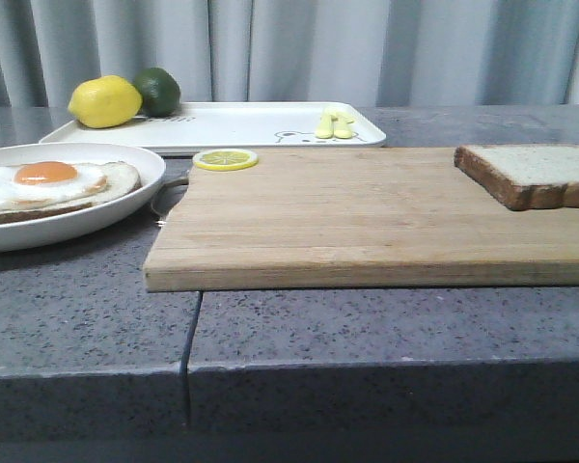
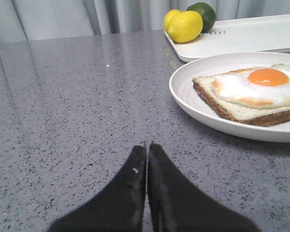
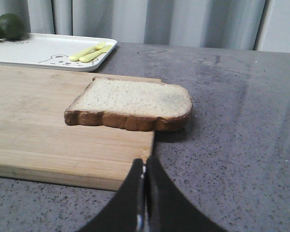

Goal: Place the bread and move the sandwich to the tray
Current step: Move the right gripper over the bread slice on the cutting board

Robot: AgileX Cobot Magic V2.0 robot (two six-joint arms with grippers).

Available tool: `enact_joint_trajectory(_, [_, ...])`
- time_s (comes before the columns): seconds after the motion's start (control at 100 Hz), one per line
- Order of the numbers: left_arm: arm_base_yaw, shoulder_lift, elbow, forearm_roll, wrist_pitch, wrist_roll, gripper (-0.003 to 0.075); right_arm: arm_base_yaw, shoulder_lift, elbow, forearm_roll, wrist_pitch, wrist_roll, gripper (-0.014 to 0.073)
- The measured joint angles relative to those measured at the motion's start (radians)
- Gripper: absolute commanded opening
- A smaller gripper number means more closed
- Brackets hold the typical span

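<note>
Countertop [image 1: 87, 318] of speckled grey stone, grey curtain [image 1: 299, 48] behind; both grippers [image 2: 147, 147] [image 3: 144, 163] closed, empty.

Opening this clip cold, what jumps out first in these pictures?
The eye goes first to the sandwich, a fried egg with an orange yolk on crusted bread in a round white dish at the table's left. Next comes the wooden cutting board in the middle, with the bread overhanging its far right end and a lemon slice at its back left corner. Behind, the tray carries a lemon and an avocado.
</note>
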Motion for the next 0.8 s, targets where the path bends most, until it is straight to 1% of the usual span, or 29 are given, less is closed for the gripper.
enact_joint_trajectory(0.8, [0.000, 0.000, 0.000, -0.013, -0.012, 0.000, -0.0019, 0.000, 0.000, 0.000, 0.000, -0.005, 0.000, -0.0117])
